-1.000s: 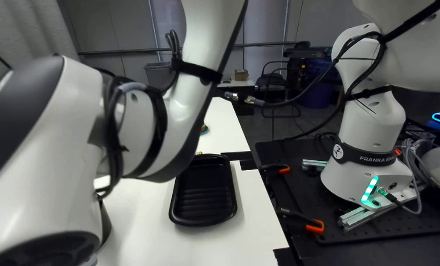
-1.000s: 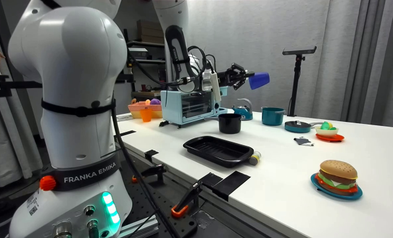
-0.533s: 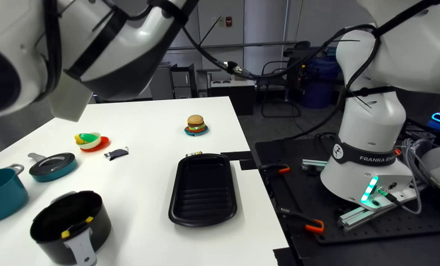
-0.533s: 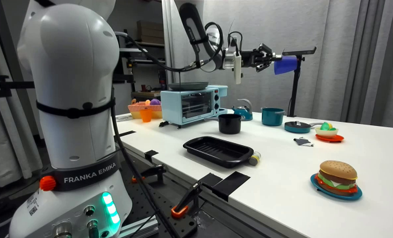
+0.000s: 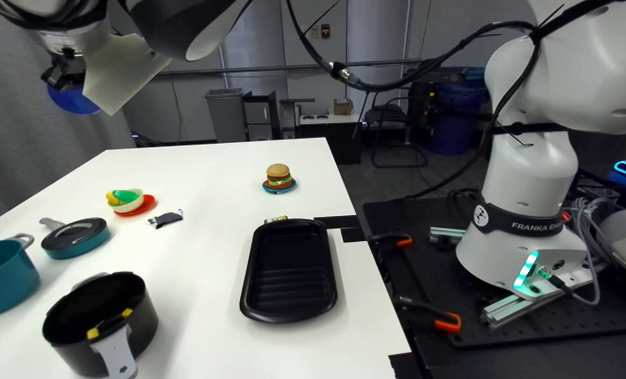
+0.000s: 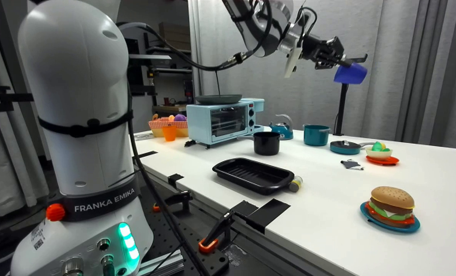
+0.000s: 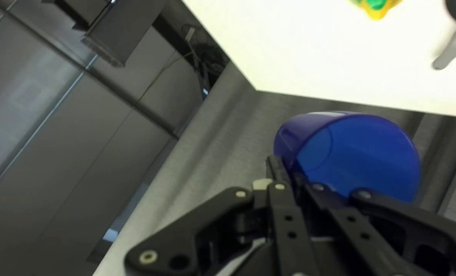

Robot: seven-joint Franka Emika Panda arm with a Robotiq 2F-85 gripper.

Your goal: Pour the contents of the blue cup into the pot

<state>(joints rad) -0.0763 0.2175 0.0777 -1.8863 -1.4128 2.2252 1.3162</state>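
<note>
My gripper (image 7: 285, 172) is shut on the wall of the blue cup (image 7: 362, 153) near its rim, one finger inside and one outside. The cup's mouth faces the wrist camera; I see no contents in the part of its inside that shows. In an exterior view the cup (image 6: 350, 73) hangs tilted, high above the far side of the table. In an exterior view the gripper and cup (image 5: 73, 100) are at the upper left. The black pot (image 5: 145, 316) stands upright on the table, also in an exterior view (image 6: 266, 143); a dark thing with yellow ends shows at its near side.
A teal pot (image 6: 316, 135), a teal lidded pan (image 6: 345, 147), a kettle (image 6: 282, 130) and a toaster oven (image 6: 224, 124) stand along the back. A black tray (image 6: 251, 178) lies nearer. A toy burger (image 6: 392, 205) and a bowl (image 6: 379, 153) are farther along.
My gripper and the cup have moved up and outward, past the black pot and teal pot, and now tilt downward. The arm no longer blocks the pots in an exterior view.
</note>
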